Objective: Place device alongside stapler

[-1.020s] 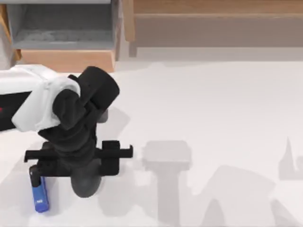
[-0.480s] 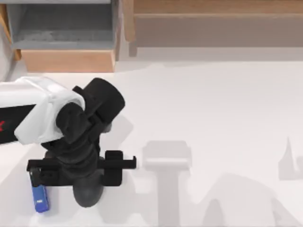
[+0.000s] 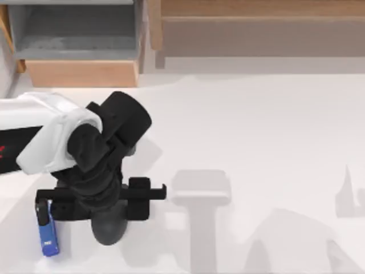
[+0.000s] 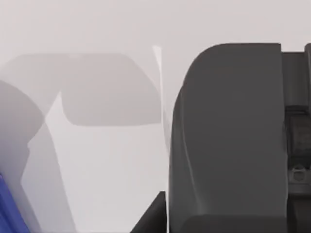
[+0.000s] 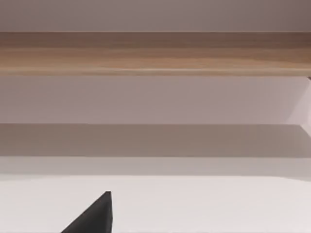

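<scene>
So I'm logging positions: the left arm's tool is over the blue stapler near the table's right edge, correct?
Not quite. In the top view the blue stapler lies near the table's left edge, not the right. The rest holds: the left arm's tool sits over it, partly covering its upper end.

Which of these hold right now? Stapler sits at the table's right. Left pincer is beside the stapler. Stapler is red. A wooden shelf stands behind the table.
1. The stapler sits at the table's right: false, it lies near the left front corner.
2. The left pincer is beside the stapler: true.
3. The stapler is red: false, it is blue.
4. A wooden shelf stands behind the table: true.
</scene>
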You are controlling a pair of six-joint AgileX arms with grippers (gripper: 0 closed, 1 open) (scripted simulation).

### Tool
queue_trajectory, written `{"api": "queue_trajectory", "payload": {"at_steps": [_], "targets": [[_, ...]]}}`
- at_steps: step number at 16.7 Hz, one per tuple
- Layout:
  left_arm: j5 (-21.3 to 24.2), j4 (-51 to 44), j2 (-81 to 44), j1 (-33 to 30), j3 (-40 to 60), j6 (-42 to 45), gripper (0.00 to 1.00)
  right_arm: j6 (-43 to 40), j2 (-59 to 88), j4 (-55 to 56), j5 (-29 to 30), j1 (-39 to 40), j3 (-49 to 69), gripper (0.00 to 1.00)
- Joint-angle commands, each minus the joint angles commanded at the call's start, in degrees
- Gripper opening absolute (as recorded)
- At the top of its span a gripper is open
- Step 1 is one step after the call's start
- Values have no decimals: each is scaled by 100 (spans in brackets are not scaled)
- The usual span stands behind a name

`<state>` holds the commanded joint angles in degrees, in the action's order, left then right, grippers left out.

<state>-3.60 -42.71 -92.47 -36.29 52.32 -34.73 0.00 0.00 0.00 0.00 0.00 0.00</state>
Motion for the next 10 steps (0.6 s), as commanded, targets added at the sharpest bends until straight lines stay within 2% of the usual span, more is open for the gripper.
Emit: {"api": "queue_trajectory", "payload": {"at_steps": [10], "targets": [[32,184,-180,11,-169,20,0,0,0,0,0,0,0,100]]}}
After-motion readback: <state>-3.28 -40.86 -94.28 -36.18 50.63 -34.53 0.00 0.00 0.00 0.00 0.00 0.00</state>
